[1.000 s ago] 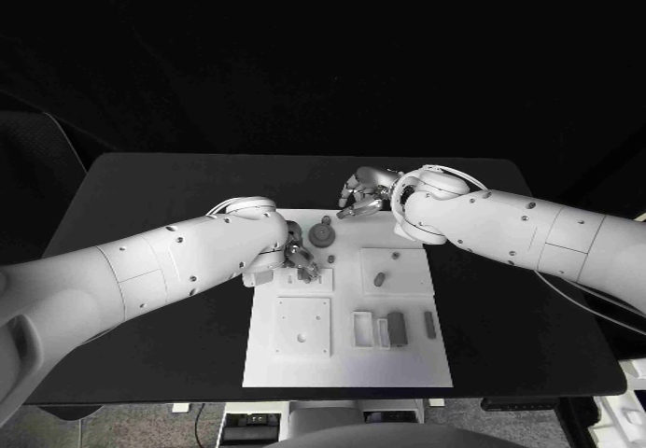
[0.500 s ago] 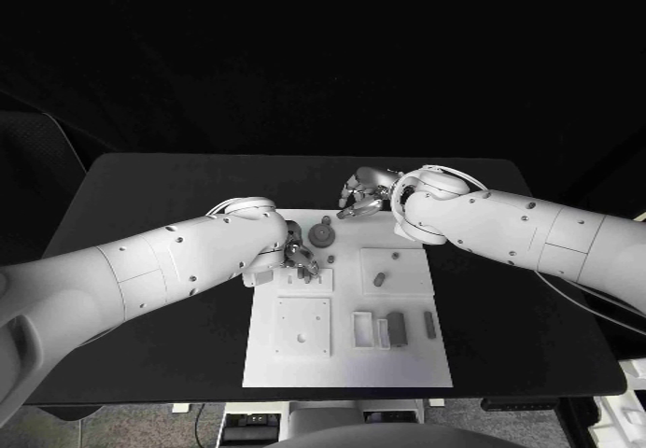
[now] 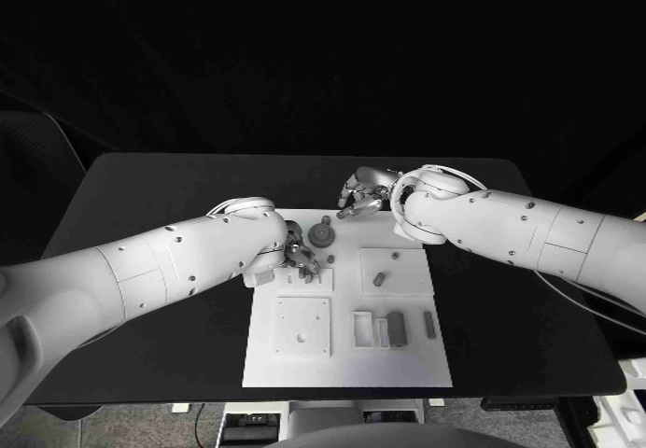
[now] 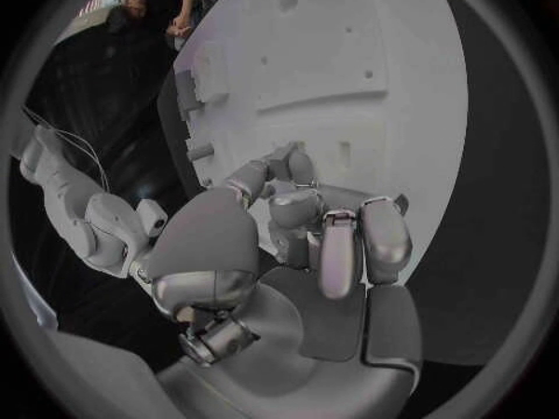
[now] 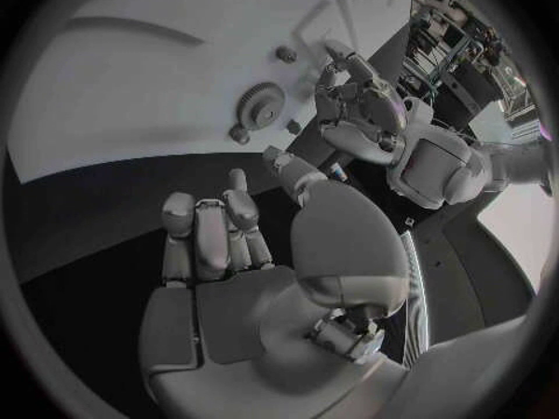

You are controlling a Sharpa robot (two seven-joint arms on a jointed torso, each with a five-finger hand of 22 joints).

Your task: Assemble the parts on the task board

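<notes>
The white task board (image 3: pixel 344 359) lies in the middle of the black table. A dark gear (image 3: pixel 323 233) sits near its far edge, also seen as the gear (image 5: pixel 262 107) in the right wrist view. My left hand (image 3: pixel 298 259) hovers low over the raised oblong block (image 3: pixel 304 278) at the board's far left. Its fingers (image 4: pixel 289 169) are bunched with their tips at the board (image 4: pixel 349 74), and whether they pinch a part is hidden. My right hand (image 3: pixel 362 196) hangs just beyond the board's far edge, its fingers (image 5: pixel 210 228) curled in with nothing in them.
A small part (image 3: pixel 380 277) lies on the right-hand square. Near the board's middle right a white tray (image 3: pixel 363 329), a dark block (image 3: pixel 396 327) and a thin bar (image 3: pixel 429 323) lie side by side. A larger square plate (image 3: pixel 303 327) sits at the left.
</notes>
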